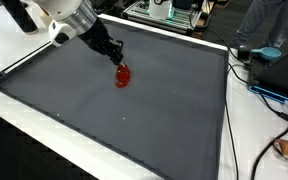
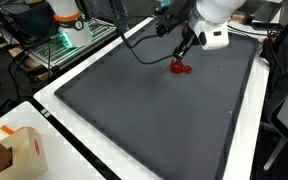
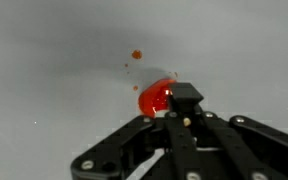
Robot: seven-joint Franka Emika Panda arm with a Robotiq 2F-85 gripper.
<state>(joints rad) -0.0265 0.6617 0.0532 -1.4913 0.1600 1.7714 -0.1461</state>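
Note:
A small red object (image 1: 122,77) lies on the dark grey mat (image 1: 134,120) near its far side; it shows in both exterior views (image 2: 181,69). My gripper (image 1: 115,58) comes down on it at a slant, fingertips at its top edge (image 2: 183,55). In the wrist view the two fingers (image 3: 184,97) are closed together into one black tip. The red object (image 3: 154,97) sits right at that tip and is partly hidden behind it. The jaws look shut on the object's edge. A tiny red spot (image 3: 136,54) lies on the mat just beyond.
The mat has a black border (image 1: 44,120) and lies on a white table. Cables (image 1: 274,100) and a blue item (image 1: 267,52) lie beside the mat. A cardboard box (image 2: 22,150) stands at a table corner. A wire rack (image 2: 64,45) and another robot base (image 2: 66,12) stand behind.

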